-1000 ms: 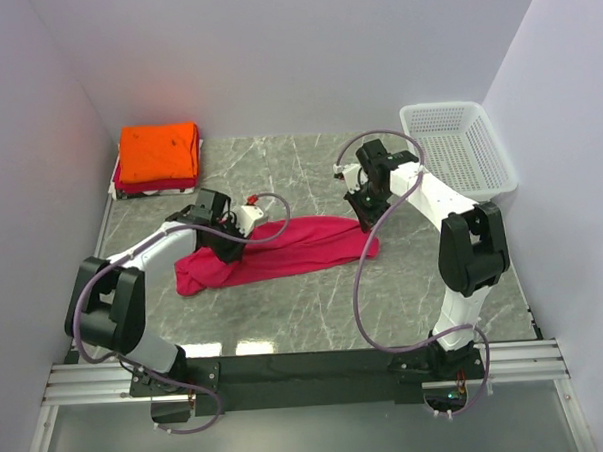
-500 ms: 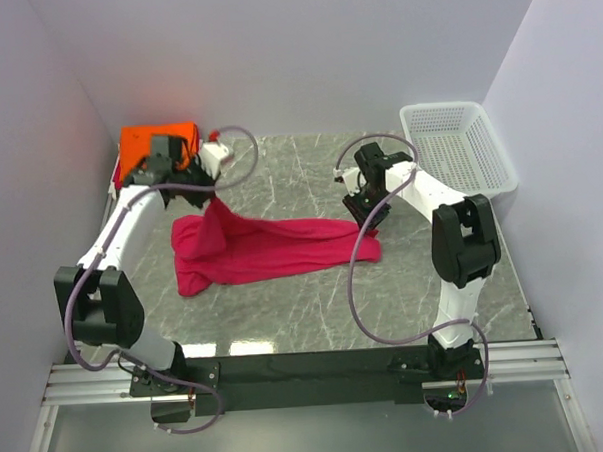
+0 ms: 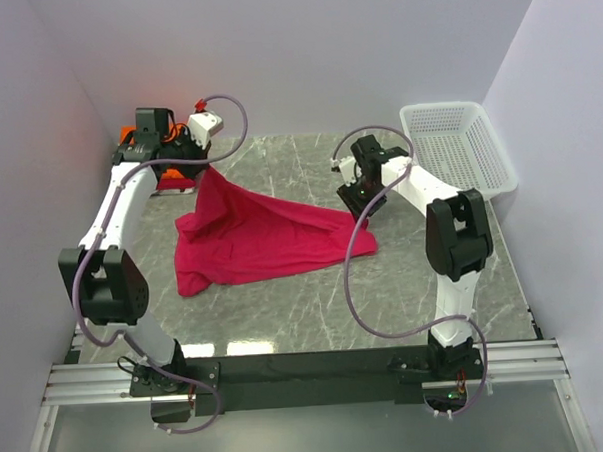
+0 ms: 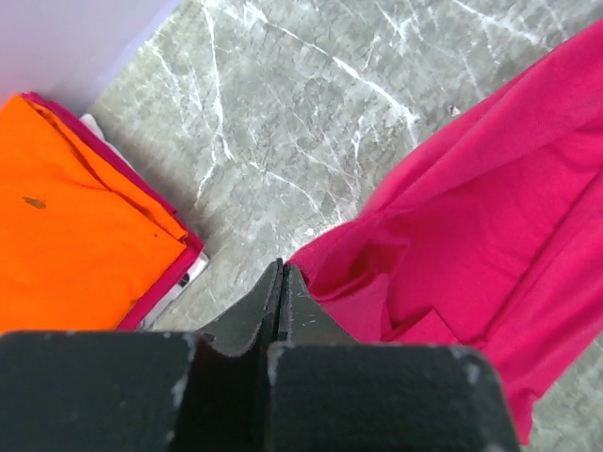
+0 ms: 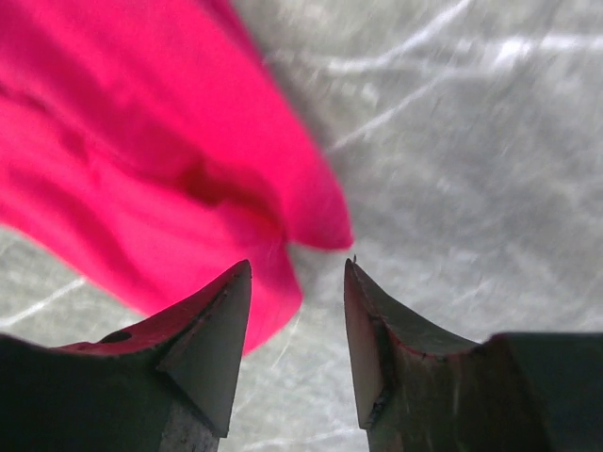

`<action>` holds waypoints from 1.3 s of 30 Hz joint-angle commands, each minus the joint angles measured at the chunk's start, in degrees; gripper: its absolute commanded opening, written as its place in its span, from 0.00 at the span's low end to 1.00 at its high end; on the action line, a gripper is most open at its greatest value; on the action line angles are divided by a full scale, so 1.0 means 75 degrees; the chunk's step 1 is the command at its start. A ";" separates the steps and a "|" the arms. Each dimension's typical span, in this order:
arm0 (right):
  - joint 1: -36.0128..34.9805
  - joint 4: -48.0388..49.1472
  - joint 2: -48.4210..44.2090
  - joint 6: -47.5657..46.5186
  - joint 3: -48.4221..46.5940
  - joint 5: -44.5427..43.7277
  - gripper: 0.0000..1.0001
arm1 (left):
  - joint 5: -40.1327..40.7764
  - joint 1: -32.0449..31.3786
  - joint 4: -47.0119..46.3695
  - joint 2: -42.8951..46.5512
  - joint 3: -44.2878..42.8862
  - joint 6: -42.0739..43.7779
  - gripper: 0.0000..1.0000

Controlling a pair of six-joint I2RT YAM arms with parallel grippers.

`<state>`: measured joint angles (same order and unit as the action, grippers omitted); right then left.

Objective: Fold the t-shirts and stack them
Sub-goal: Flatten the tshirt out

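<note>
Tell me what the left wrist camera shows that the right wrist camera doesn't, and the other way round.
Only the left wrist view: the folded orange shirt by the wall, and the left claw shut, pinching a corner of the pink shirt. Only the right wrist view: the right claw open, jaws apart above the shirt's end, gripping nothing. Both views: the pink shirt and the grey marble table under it.

White mesh basket [image 3: 458, 149] at the far right of a grey tabletop [image 3: 315, 305] (marbled, white-veined); pale lilac walls [image 3: 304, 56] around, metal rail [image 3: 528, 359] along near edge.
</note>
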<state>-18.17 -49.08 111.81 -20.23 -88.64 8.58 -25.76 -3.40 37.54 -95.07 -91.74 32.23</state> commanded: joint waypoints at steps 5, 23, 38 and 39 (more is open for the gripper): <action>0.0056 0.0391 0.0724 -0.0197 -0.1035 0.0320 0.57 | -0.0339 0.0125 -0.0259 -0.0543 -0.0552 0.0027 0.01; 0.0278 -0.1354 0.1757 -0.0959 -0.2336 0.1494 0.00 | -0.0093 0.0359 -0.0400 -0.1000 -0.1032 -0.0124 0.01; 0.0853 -0.0006 -0.0530 -0.0525 -0.3228 0.0029 0.00 | 0.0001 0.0723 -0.0999 -0.0812 -0.2357 -0.0559 0.00; 0.0841 -0.0250 -0.0448 -0.0537 -0.3309 -0.0030 0.00 | -0.0046 0.0723 -0.0858 -0.0871 -0.2369 -0.0536 0.01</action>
<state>-11.68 -51.48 109.38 -24.34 -111.48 11.73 -25.56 2.24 31.68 -103.35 -108.31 29.02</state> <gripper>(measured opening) 0.010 0.013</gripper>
